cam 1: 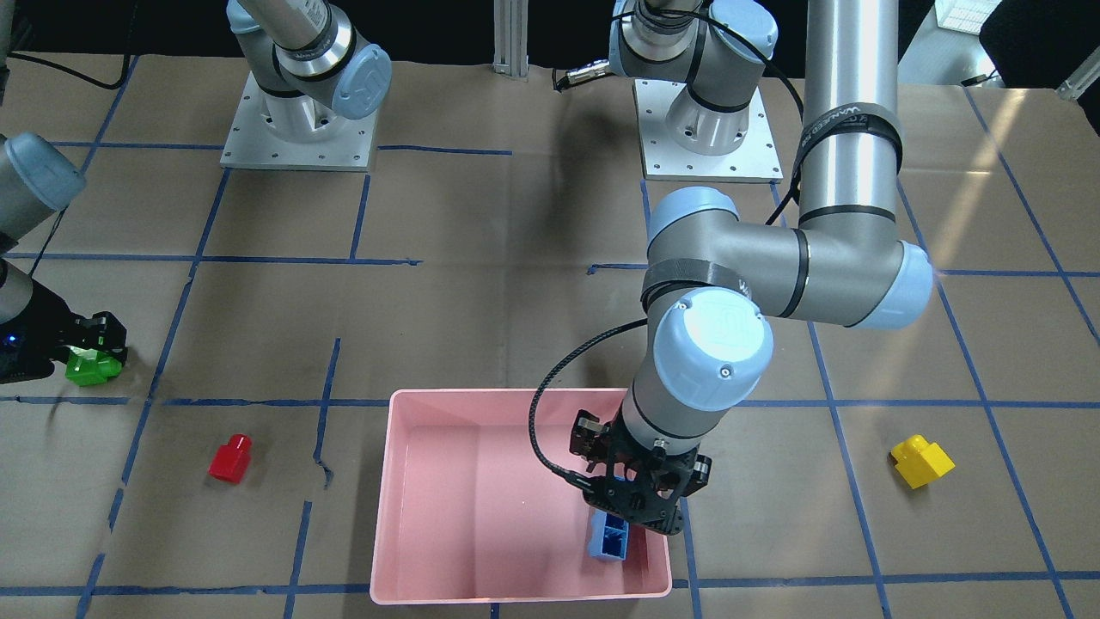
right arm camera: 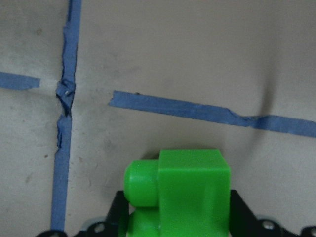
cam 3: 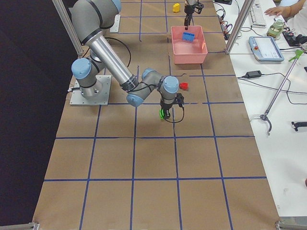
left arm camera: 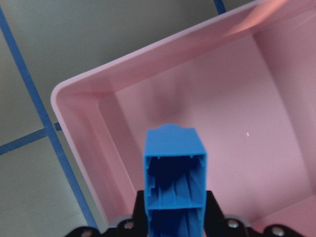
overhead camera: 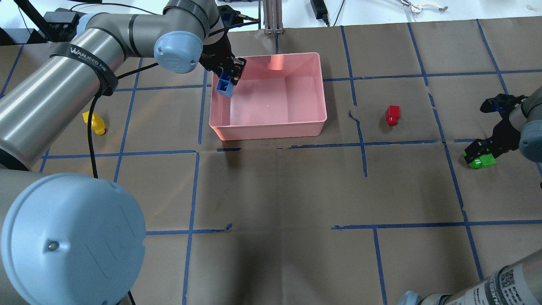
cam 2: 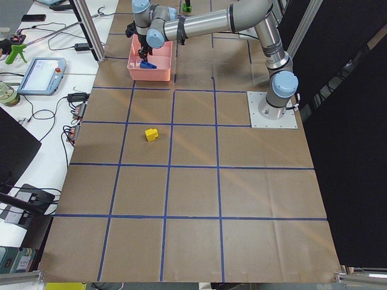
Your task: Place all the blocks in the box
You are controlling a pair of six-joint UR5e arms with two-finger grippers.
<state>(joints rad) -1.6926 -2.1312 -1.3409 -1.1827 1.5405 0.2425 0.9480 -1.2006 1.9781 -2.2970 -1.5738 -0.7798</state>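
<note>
Taped brown counter [overhead camera: 275, 190], nothing boxed yet: left tool [overhead camera: 228, 77] clamps the blue brick [overhead camera: 224, 87] over the pink box [overhead camera: 271, 126], right tool [overhead camera: 480, 153] clamps the green brick [overhead camera: 481, 161], red brick [overhead camera: 392, 115] and yellow brick [overhead camera: 95, 123] lie well apart from both.

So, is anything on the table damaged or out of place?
Only the blue tape: between the pink box and the red brick one strip is torn and wrinkled. Otherwise nothing stands out.
</note>
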